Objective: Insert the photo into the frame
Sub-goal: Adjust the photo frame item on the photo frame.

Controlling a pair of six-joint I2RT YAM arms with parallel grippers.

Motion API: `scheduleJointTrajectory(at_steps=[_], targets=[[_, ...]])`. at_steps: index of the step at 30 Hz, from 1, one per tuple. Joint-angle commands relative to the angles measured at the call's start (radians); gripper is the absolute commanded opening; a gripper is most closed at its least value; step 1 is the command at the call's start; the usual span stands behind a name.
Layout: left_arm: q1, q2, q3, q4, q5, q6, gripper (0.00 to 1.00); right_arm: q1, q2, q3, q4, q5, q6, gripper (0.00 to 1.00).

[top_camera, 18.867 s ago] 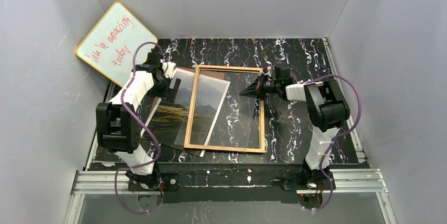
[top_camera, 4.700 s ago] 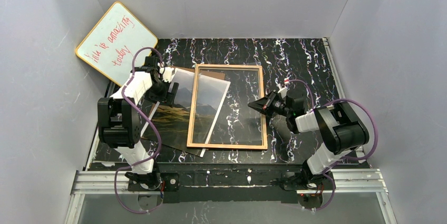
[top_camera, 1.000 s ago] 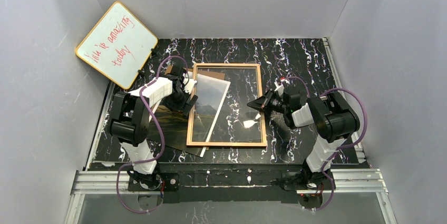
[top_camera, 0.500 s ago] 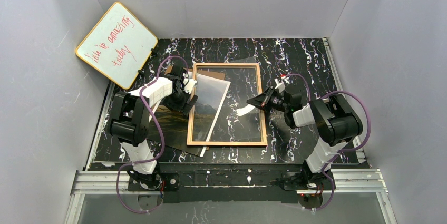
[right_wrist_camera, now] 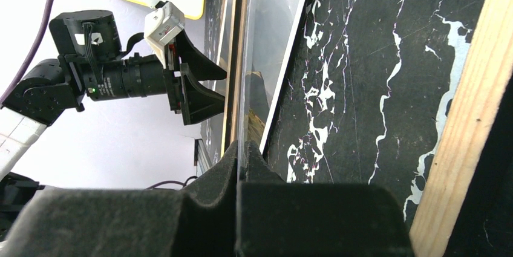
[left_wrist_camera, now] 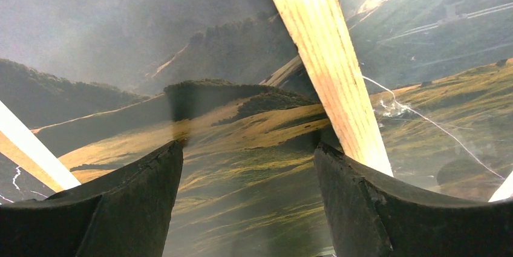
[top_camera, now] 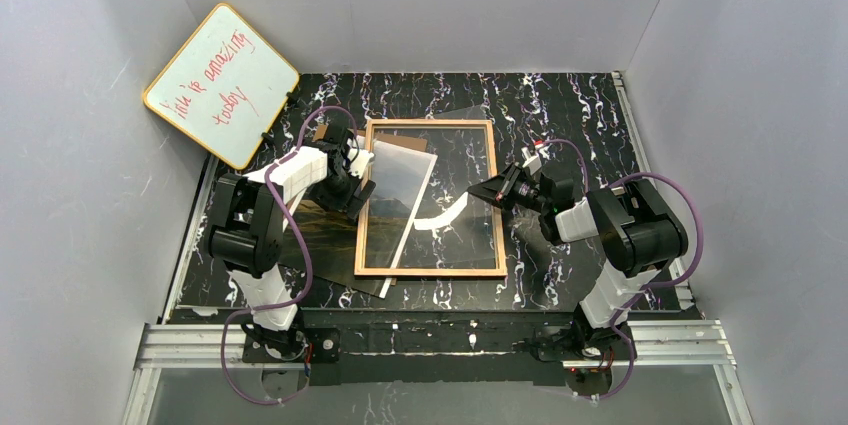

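The frame [top_camera: 497, 230] lies wood-coloured back up in the middle of the table. The photo [top_camera: 395, 185], a misty mountain landscape, lies face up and skewed beneath the frame's left bar. It reaches out to the left. My right gripper [top_camera: 478, 194] is shut on the right edge of the clear glass pane [top_camera: 440, 217], tilting it up from the frame. In the right wrist view the thin pane [right_wrist_camera: 261, 45] is pinched in that gripper [right_wrist_camera: 242, 150]. My left gripper [top_camera: 360, 192] hangs open over the photo [left_wrist_camera: 242, 196] beside the frame's bar [left_wrist_camera: 326, 63], with nothing between its fingers [left_wrist_camera: 127, 202].
A brown backing panel [top_camera: 323, 133] peeks out from under the photo at the left. A yellow-edged whiteboard [top_camera: 220, 85] with red writing leans in the back left corner. Grey walls enclose the black marbled table [top_camera: 570, 115] on three sides.
The right gripper has moved a little sideways, and the bright glare on the pane has slid left across the frame. The left arm has moved down and to the right.
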Motion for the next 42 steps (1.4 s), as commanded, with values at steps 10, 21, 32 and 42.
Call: scheduleJointTrajectory(at_steps=[10, 21, 32, 42], targets=[[-0.007, 0.005, 0.022, -0.027, 0.020, 0.013, 0.77, 0.045, -0.124, 0.153, -0.456, 0.161, -0.271, 0.45], [-0.007, -0.001, 0.013, -0.023, 0.014, 0.017, 0.77, 0.124, -0.150, 0.277, -0.737, 0.338, -0.418, 0.98], [-0.007, -0.008, 0.005, -0.020, 0.010, 0.022, 0.77, 0.151, -0.146, 0.406, -0.973, 0.497, -0.513, 0.99], [-0.007, -0.007, 0.006, -0.019, 0.003, 0.028, 0.77, 0.164, -0.132, 0.464, -1.047, 0.560, -0.556, 0.99]])
